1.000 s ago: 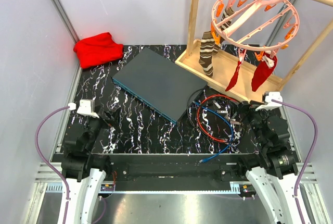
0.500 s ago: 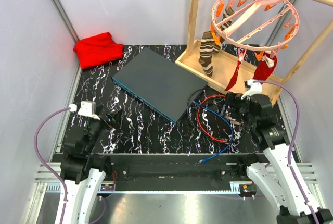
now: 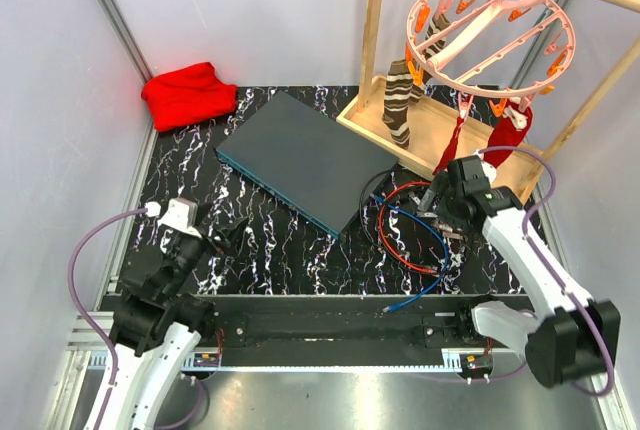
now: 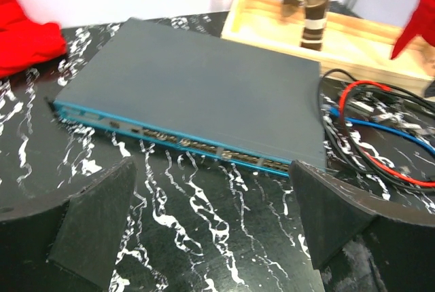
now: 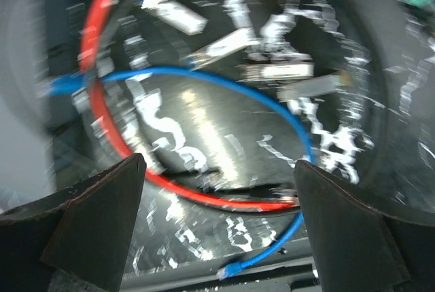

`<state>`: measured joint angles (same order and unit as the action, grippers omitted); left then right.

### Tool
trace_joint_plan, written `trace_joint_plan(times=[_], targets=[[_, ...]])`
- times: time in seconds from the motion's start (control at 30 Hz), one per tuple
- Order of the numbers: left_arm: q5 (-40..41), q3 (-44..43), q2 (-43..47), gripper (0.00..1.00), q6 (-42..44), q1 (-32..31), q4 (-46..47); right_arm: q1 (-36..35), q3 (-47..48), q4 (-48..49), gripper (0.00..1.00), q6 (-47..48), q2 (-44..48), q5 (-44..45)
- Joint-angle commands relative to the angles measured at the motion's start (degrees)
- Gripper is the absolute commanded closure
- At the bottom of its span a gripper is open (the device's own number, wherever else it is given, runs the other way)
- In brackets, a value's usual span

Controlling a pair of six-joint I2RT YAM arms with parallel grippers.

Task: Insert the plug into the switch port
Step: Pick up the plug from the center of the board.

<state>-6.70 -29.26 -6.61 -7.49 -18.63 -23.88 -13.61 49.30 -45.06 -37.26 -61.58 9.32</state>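
Note:
The switch is a flat dark grey box lying at an angle mid-table, its teal front edge lined with small sockets. Coiled red, blue and black cables lie right of it. The blue cable ends in a blue plug by the table's front edge, also visible in the right wrist view. My right gripper hovers open over the coil, nothing between its fingers. My left gripper stands open in front of the switch's socket edge, empty.
A wooden tray with a frame stands at the back right, holding a pink peg hanger with socks. A red cloth lies at the back left. Several small metal modules lie inside the cable coil.
My right arm has lowered its gripper and shifted it slightly left, above the cable coil. The left arm has edged forward and a little right. Both grippers stay open.

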Motion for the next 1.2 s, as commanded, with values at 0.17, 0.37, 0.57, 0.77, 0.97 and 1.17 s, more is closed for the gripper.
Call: trace_joint_plan(times=[0.17, 0.37, 0.57, 0.77, 0.97, 1.17], targets=[[1.52, -0.10, 2.04, 0.01, 1.69, -6.76, 3.84, 4.71, 5.98, -6.27, 0.06, -10.04, -10.56, 13.88], [0.46, -0.45, 0.46, 0.01, 1.95, -7.65, 3.75, 9.65, 4.06, 4.17, 0.14, 5.58, -13.38, 5.30], [-0.86, -2.47, -5.68, 0.01, 1.86, -7.73, 1.74, 10.09, 5.46, 9.46, 0.16, 22.30, -17.60, -6.67], [-1.48, -3.44, -8.86, 0.01, 1.95, -7.65, 0.94, 10.00, 6.69, 12.01, 0.21, 23.63, -22.52, -12.31], [-0.77, -3.18, -8.51, 0.01, 2.21, -7.73, 0.94, 10.00, 5.11, 14.38, 0.25, 23.89, -27.27, -15.38], [-0.95, -3.18, -8.24, 0.01, 2.39, -7.73, 1.03, 10.00, 3.09, 16.23, 0.26, 23.55, -28.24, -18.45]])
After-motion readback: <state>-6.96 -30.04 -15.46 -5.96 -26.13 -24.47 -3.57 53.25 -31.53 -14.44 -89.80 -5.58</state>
